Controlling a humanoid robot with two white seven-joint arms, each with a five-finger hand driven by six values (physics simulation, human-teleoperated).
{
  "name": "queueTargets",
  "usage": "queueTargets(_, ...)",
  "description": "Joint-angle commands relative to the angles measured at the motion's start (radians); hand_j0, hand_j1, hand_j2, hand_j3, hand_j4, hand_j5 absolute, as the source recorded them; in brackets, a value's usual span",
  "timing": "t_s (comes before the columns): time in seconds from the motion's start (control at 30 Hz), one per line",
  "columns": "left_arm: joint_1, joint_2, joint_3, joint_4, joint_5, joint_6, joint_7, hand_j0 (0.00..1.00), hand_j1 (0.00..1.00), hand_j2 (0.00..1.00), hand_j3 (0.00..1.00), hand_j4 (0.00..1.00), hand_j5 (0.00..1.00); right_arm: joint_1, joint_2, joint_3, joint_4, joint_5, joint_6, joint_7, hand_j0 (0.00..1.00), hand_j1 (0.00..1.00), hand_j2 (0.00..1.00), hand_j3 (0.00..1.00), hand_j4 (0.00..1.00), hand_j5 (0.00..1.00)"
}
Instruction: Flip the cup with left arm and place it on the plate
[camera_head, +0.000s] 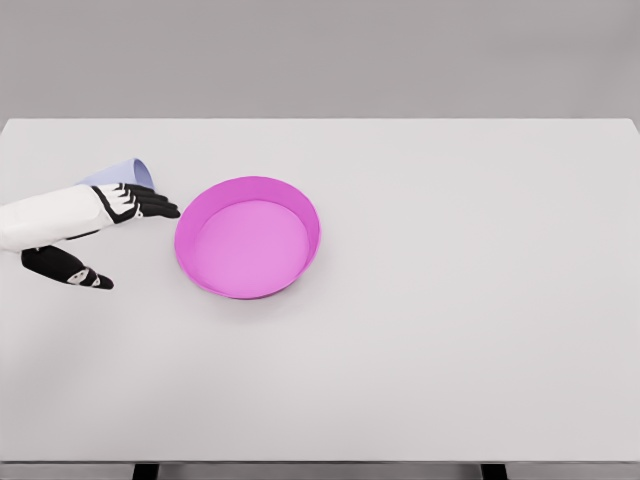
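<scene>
Left hand (105, 225) spread wide, holding nothing, in front of the pale blue cup (125, 172) lying tipped just left of the pink plate (248, 238) on the worktop (450, 300); risk: fingers nudge cup, it rolls away.

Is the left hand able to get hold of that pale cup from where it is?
Probably yes. The left hand is already right at the cup, fingers open, and nothing lies between them; the pink plate sits apart to the right.
</scene>
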Motion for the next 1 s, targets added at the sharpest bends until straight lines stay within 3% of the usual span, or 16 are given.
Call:
queueTargets(0.0, 0.000, 0.002, 0.000, -0.001, 0.009, 0.002, 0.000, 1.00, 1.00, 1.00, 1.00, 1.00, 1.00, 0.000, 0.000, -0.015, 0.002, -0.006, 0.000, 0.013, 1.00, 1.00, 1.00, 1.00, 1.00, 1.00)
queueTargets(0.1, -0.008, 0.000, 0.002, 0.017, 0.035, 0.002, 0.000, 1.00, 1.00, 1.00, 1.00, 1.00, 1.00, 0.006, 0.000, -0.021, 0.001, -0.003, 0.000, 0.014, 1.00, 1.00, 1.00, 1.00, 1.00, 1.00)
queueTargets(0.17, -0.077, -0.010, -0.003, 0.061, 0.176, 0.002, 0.000, 1.00, 1.00, 1.00, 1.00, 1.00, 1.00, 0.006, 0.000, -0.021, 0.001, -0.003, 0.000, 0.014, 1.00, 1.00, 1.00, 1.00, 1.00, 1.00)
queueTargets(0.2, -0.080, -0.010, 0.000, 0.072, 0.190, 0.002, 0.000, 1.00, 1.00, 1.00, 1.00, 1.00, 1.00, 0.006, 0.000, -0.021, 0.001, -0.003, 0.000, 0.013, 1.00, 1.00, 1.00, 1.00, 1.00, 1.00)
queueTargets(0.27, -0.083, -0.026, -0.009, 0.129, 0.189, 0.002, 0.000, 1.00, 1.00, 1.00, 1.00, 1.00, 1.00, 0.006, 0.000, -0.022, 0.001, -0.003, 0.000, 0.014, 1.00, 1.00, 1.00, 1.00, 1.00, 1.00)
queueTargets(0.33, -0.081, -0.038, -0.015, 0.130, 0.187, 0.002, 0.000, 1.00, 1.00, 1.00, 1.00, 1.00, 1.00, 0.006, 0.000, -0.021, 0.001, -0.003, 0.000, 0.013, 1.00, 1.00, 1.00, 1.00, 1.00, 1.00)
queueTargets(0.43, -0.072, -0.138, -0.026, 0.130, 0.192, 0.002, 0.003, 1.00, 1.00, 1.00, 1.00, 1.00, 1.00, 0.006, 0.000, -0.022, 0.001, -0.003, 0.000, 0.014, 1.00, 1.00, 1.00, 1.00, 1.00, 1.00)
queueTargets(0.57, -0.064, -0.159, -0.021, 0.118, 0.193, 0.182, 0.063, 1.00, 1.00, 1.00, 1.00, 1.00, 1.00, 0.006, 0.000, -0.022, 0.001, -0.003, 0.000, 0.014, 1.00, 1.00, 1.00, 1.00, 1.00, 1.00)
queueTargets(0.7, -0.072, -0.156, -0.018, 0.158, 0.169, 0.236, 0.068, 1.00, 1.00, 1.00, 1.00, 1.00, 1.00, 0.006, 0.000, -0.021, 0.001, -0.003, 0.000, 0.013, 1.00, 1.00, 1.00, 1.00, 1.00, 1.00)
queueTargets(0.77, -0.081, -0.164, -0.017, 0.189, 0.158, 0.409, 0.089, 1.00, 1.00, 1.00, 1.00, 1.00, 1.00, 0.006, 0.000, -0.021, 0.001, -0.003, 0.000, 0.013, 1.00, 1.00, 1.00, 1.00, 1.00, 1.00)
queueTargets(0.83, -0.083, -0.165, -0.020, 0.175, 0.074, 0.561, 0.151, 1.00, 1.00, 1.00, 1.00, 1.00, 1.00, 0.006, 0.000, -0.021, 0.001, -0.003, 0.000, 0.014, 1.00, 1.00, 1.00, 1.00, 1.00, 1.00)
queueTargets(0.9, -0.086, -0.167, -0.014, 0.161, -0.044, 0.575, 0.151, 1.00, 1.00, 1.00, 1.00, 1.00, 1.00, 0.006, 0.000, -0.022, 0.001, -0.003, 0.000, 0.014, 1.00, 1.00, 1.00, 1.00, 1.00, 1.00)
queueTargets(0.97, -0.109, -0.167, -0.018, 0.166, -0.057, 0.579, 0.151, 1.00, 1.00, 1.00, 1.00, 1.00, 1.00, 0.006, 0.000, -0.022, 0.001, -0.003, 0.000, 0.014, 1.00, 1.00, 1.00, 1.00, 1.00, 1.00)
